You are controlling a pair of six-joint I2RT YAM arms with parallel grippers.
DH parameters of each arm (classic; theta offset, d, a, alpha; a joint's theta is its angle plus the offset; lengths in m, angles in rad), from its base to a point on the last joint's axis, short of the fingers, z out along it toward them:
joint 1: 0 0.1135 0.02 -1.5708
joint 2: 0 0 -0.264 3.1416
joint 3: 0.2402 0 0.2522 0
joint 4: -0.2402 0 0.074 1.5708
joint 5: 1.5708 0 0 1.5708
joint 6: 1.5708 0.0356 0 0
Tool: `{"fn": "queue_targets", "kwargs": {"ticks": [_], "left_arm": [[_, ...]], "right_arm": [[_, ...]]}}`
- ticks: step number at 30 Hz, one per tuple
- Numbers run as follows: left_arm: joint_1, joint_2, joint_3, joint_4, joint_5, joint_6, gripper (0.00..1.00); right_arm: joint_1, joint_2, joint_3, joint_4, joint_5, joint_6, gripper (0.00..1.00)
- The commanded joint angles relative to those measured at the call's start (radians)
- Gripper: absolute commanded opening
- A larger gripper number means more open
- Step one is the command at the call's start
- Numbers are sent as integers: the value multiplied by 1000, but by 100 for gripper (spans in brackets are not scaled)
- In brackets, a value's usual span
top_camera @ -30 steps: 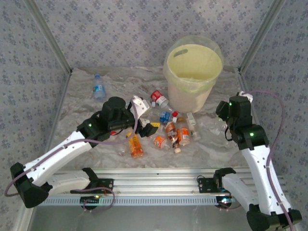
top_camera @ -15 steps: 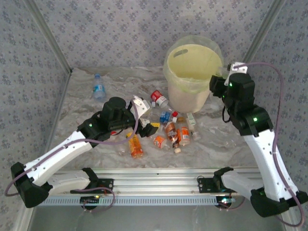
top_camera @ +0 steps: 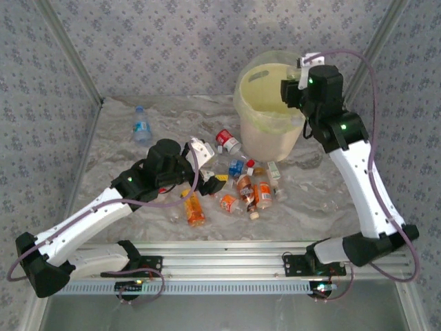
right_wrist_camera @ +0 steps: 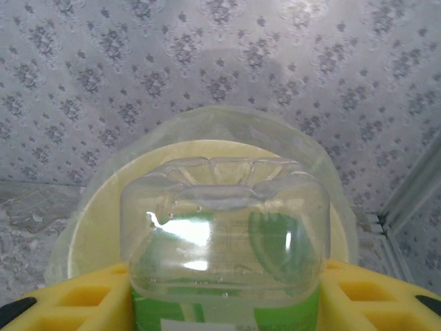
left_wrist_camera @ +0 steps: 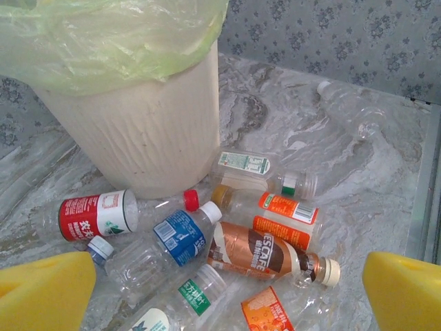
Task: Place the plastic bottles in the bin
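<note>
One clear green-labelled bottle (right_wrist_camera: pixel 224 234), clenched in our right pincer (right_wrist_camera: pixel 224 303), now held over the mouth of the bin (right_wrist_camera: pixel 96 227). A second ago we carried it low beside the bin wall. We judge release comes next.

Right arm: raised, reaching far across the bench (top_camera: pixel 324 200).

Our left pincer (left_wrist_camera: pixel 227 289): spread wide, hovering above the remaining bottles (top_camera: pixel 241 186). Left arm stretched low.

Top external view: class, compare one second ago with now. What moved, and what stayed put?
The right pincer, shut on a green-labelled bottle, rose from low over the table at the right and swung left to hang over the bin. The left pincer, open, and the loose bottles stayed put.
</note>
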Motion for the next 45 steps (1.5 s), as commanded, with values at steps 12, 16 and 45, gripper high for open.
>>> {"fn": "queue_targets", "kwargs": {"ticks": [12, 16, 45], "left_arm": [[4, 15, 7, -18, -9, 19, 100], [4, 12, 4, -12, -17, 14, 100], [4, 24, 5, -2, -12, 8, 100]], "right_arm": [[-42, 309, 325, -90, -96, -65, 54], [-66, 373, 363, -118, -135, -59, 55], [-142, 745, 544, -463, -306, 64, 56]]}}
